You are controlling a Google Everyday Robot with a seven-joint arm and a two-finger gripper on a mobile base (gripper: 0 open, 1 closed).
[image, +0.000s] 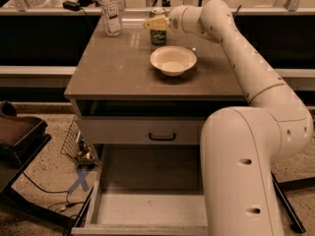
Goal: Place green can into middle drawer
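The green can [158, 35] stands upright at the back of the grey-brown tabletop [118, 68], just behind a white bowl. My gripper [156, 23] reaches in from the right and sits at the can's upper half, its pale yellow tip across the can's front. The can rests on the table. The middle drawer [147, 205] is pulled out low in the view, below the drawer front with the black handle [162, 136]. Its floor holds nothing I can see. My arm's large white body [246, 176] hides the drawer's right part.
A white bowl [173, 59] sits mid-table in front of the can. A clear white-labelled bottle [110, 14] stands at the back left. A dark chair or case [19, 136] and cables lie on the floor to the left, with a blue X mark [80, 180].
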